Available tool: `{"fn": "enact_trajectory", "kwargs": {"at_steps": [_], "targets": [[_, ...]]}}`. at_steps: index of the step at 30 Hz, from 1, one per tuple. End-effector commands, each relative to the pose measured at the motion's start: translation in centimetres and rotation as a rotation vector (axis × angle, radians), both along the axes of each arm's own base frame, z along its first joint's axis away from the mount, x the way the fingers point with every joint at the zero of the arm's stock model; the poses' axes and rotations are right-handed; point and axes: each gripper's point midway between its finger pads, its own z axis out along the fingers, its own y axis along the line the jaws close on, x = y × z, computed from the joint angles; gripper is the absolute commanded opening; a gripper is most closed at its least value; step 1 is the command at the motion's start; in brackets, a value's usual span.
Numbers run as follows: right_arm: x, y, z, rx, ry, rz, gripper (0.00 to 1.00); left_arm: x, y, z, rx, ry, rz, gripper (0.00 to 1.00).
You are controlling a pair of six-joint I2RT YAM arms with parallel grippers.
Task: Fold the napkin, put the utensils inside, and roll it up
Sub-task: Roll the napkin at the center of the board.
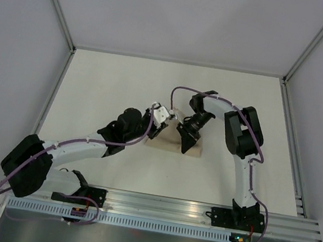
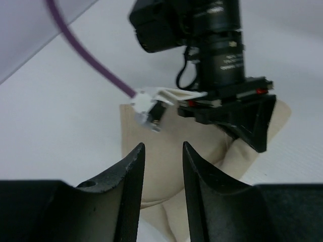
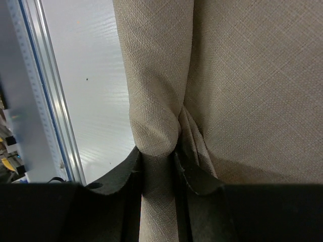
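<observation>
Right claw [image 3: 156, 156]: clamped on a rolled fold of the napkin [image 3: 242, 91]; the cloth bunches into a rounded bulge just above the two dark fingers.
Right claw, from above: pointing down onto the cloth near the middle of the counter [image 1: 112, 82], its tips on the right part of the napkin.
Right arm [image 1: 243, 131]: rises from its base at the near rail, bends at a high elbow, then reaches left and down to the cloth.
Left claw [image 2: 164, 146]: narrowly parted, with nothing seen between the fingers; beige cloth shows through the gap beyond them.
Left claw, from above: just beside the right claw, at the left edge of the napkin.
Left arm [image 1: 77, 150]: stretched low and diagonally from the near left corner toward the centre.
Napkin: a compact beige bundle lying on the counter between and under both claws, partly rolled, with creased folds beside the gripped roll.
Purple cable [image 2: 86, 55]: runs along the right arm and ends at a white connector above the cloth.
Aluminium rail [image 3: 45, 101]: lies along the near edge of the counter.
</observation>
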Motion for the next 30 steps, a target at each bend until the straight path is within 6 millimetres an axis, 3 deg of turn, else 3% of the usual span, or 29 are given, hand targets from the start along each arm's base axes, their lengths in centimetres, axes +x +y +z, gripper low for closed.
{"fn": "enact_trajectory", "kwargs": {"at_steps": [1,2,4,9,14,30], "targets": [[1.1,-2.2,-4.8,-0.119,-0.045,0.070,0.00,-1.5,-3.0,-1.4,0.116,-0.082,-0.136,0.42],[1.1,-2.3,-5.1,-0.127,-0.042,0.070,0.00,-2.6,-4.3,-3.0,0.158,-0.063,-0.184,0.42],[1.3,-2.3,-5.4,-0.134,-0.041,0.061,0.00,-3.8,-6.1,-4.3,0.219,-0.084,-0.241,0.43],[1.4,-2.4,-5.9,-0.148,-0.039,0.059,0.00,-5.2,-8.0,-8.2,0.358,-0.110,-0.313,0.50],[1.3,-2.7,-6.0,-0.156,-0.034,0.060,0.00,-4.2,-7.7,-9.3,0.425,-0.154,-0.283,0.59],[1.1,-2.9,-6.8,-0.171,-0.019,0.058,0.01,-4.3,-7.4,-14.3,0.571,-0.108,-0.336,0.60]]}}
